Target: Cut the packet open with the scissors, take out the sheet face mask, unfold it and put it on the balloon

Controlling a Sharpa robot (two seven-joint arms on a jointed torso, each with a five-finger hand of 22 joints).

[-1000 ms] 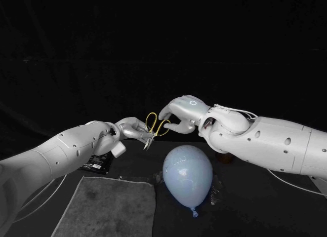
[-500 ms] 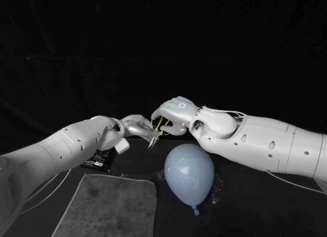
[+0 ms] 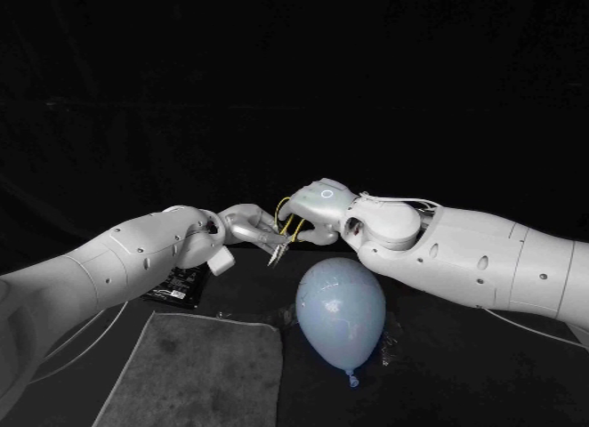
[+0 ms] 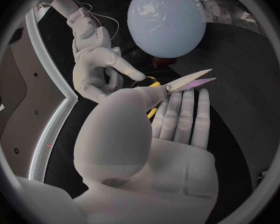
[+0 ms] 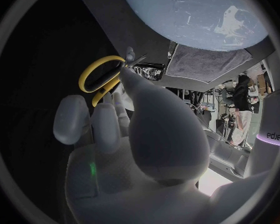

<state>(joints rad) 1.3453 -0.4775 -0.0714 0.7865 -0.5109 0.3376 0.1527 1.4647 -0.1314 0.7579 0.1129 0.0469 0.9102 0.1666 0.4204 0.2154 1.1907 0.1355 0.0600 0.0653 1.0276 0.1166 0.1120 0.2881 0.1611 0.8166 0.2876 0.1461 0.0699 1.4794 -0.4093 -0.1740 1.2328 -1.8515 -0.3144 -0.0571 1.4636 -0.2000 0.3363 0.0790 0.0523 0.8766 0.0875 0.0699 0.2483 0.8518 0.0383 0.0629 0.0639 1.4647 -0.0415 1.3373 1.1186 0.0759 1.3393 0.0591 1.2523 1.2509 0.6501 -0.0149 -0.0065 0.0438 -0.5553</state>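
At the lower left of the head view a grey, napped rectangular cloth [image 3: 198, 374] lies flat on the matte black counter [image 3: 474, 374], its near corners running off the bottom edge. Just above the cloth's upper left corner a small dark glossy packet [image 3: 181, 286] lies on the counter under the left forearm. It carries pale print that is too small to read. Right of it, near the middle of the frame, the silver left robot hand [image 3: 247, 228] grips the yellow-handled steel scissors [image 3: 289, 229]. The left wrist view shows its thumb pressed over the pivot, its fingers [image 4: 182, 115] laid straight beneath, and the two thin pointed blades [image 4: 191, 80] slightly parted and jutting past the fingertips. The silver right robot hand [image 3: 318, 209] meets it from the right and is still partly open around the smooth oval handle loops [image 5: 101, 61], thumb on one side and fingers on the other. In the head view the blade tips point down over bare counter, above and just left of the balloon. The smooth, egg-shaped pale blue balloon [image 3: 340, 307] rests below and right of centre, knot toward the bottom edge, touching neither robot hand. A strip of bare counter separates it from the cloth's right edge, and open black counter stretches to its right beneath the right forearm.
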